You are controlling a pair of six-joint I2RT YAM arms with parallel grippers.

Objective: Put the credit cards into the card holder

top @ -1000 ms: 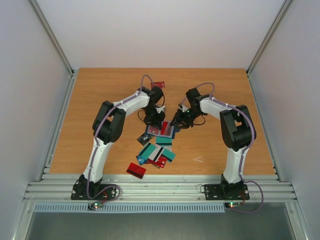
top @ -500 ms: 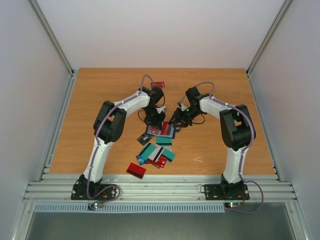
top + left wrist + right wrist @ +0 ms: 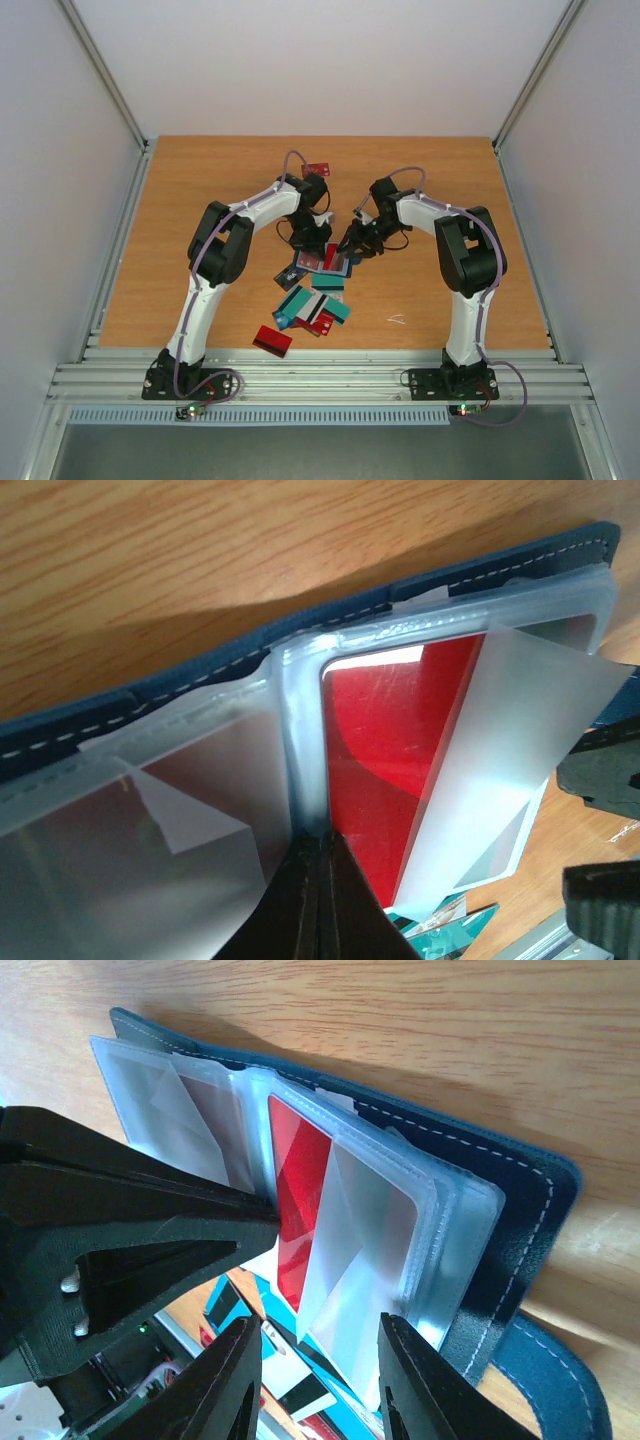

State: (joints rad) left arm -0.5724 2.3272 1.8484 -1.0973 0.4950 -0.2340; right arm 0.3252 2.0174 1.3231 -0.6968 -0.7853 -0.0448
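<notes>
- Left claw: fingers pressed together, tips set down on the spine fold of the clear sleeves and pinning the card holder open. Nothing is clamped.
- Right claw: fingers held apart astride the near edge of the sleeve stack. No grip is seen.
- Card holder lies directly under both claws, navy cover down. A red card is seen in the sleeve just right of the left claw's tips.
- Loose credit cards are heaped nearer the bases than both claws.
- Risk: sleeves judged slick. If the left claw's tips skid off the fold, the holder may spring shut.
- Risk: the claws are nearly touching, so a careless reach could knock them together or crease a sleeve.
- Tabletop: orange-brown wood grain. White walls on three sides, aluminium rail at the near edge.
</notes>
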